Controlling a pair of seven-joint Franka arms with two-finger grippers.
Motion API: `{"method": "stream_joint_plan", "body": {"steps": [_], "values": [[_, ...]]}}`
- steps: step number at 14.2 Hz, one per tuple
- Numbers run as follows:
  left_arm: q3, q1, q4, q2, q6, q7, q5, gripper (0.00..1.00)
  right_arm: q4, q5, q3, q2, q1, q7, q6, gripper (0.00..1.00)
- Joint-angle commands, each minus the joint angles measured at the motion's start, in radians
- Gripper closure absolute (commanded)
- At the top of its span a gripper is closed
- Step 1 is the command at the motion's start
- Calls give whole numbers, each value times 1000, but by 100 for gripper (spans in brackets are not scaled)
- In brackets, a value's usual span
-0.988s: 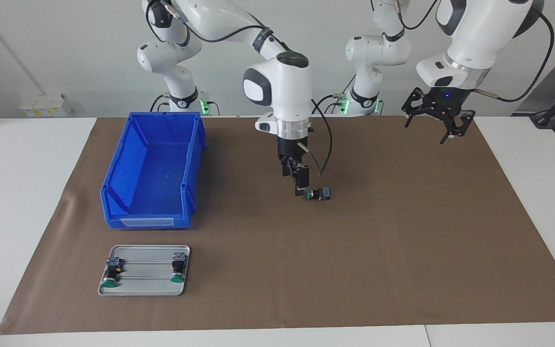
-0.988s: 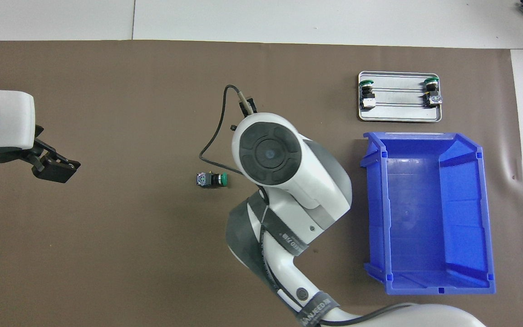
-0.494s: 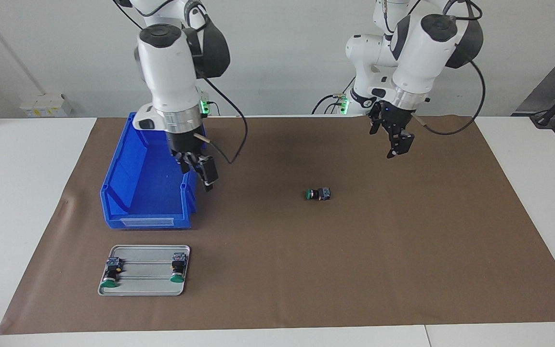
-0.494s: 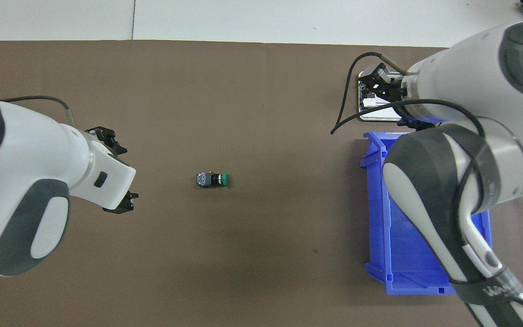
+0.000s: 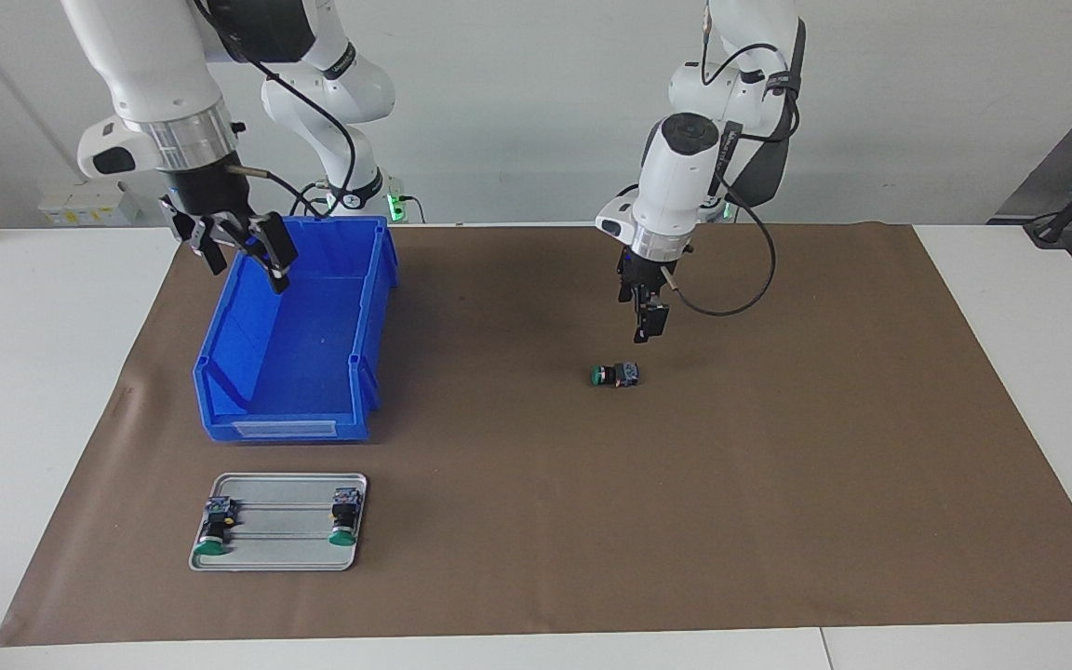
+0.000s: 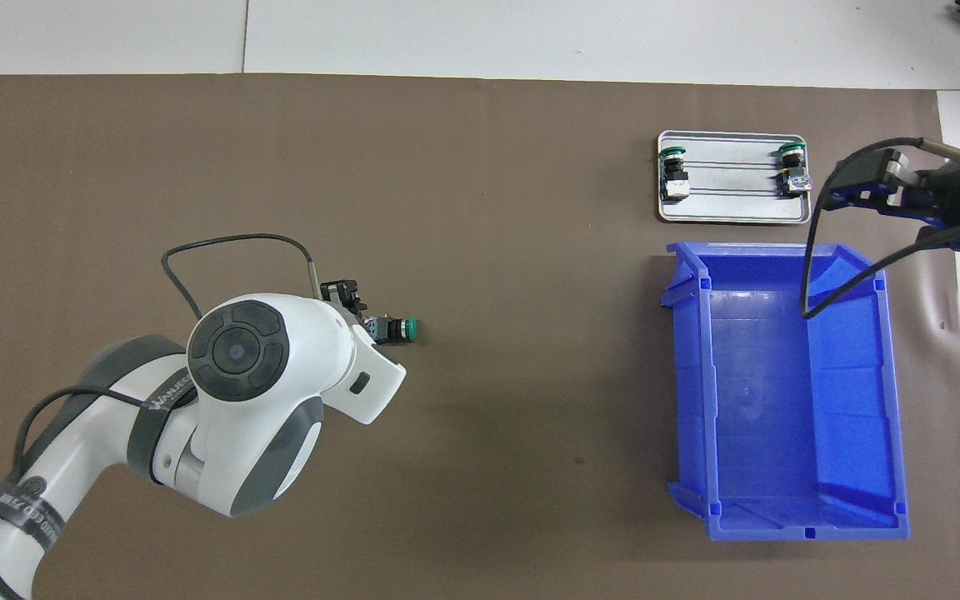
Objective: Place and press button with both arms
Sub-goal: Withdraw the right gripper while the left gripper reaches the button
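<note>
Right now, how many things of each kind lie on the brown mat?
Green buttons: 3, one loose mid-mat, two on the tray
Blue bin: 1
Metal tray: 1
Total: 5

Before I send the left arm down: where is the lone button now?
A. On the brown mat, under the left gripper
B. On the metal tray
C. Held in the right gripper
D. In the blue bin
A. The button lies on its side on the mat, untouched, with the left gripper just above it.
</note>
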Motion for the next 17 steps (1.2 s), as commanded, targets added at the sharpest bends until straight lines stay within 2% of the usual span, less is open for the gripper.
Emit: {"method": "stream_joint_plan", "body": {"steps": [1, 4, 6, 7, 9, 11, 17], "values": [[21, -15, 53, 107, 40, -22, -8, 6, -14, 24, 3, -40, -67, -281, -76, 0], [21, -35, 105, 182, 82, -54, -8, 7, 6, -40, 12, -14, -51, -308, -111, 0], [22, -63, 202, 286, 83, -109, -8, 7, -6, -22, 15, -6, -59, -269, -105, 0], [22, -71, 225, 314, 83, -120, -8, 7, -12, 1, 15, -7, -64, -232, -99, 0], [22, -71, 224, 325, 106, -119, -3, 8, -21, 44, 15, -14, -65, -180, -96, 0], [22, -72, 219, 351, 125, -117, 3, 9, -34, 44, 15, -18, -55, -173, -96, 0], [22, -94, 199, 351, 113, -94, 4, 12, -63, 18, 17, -31, -54, -198, -95, 0]]}}
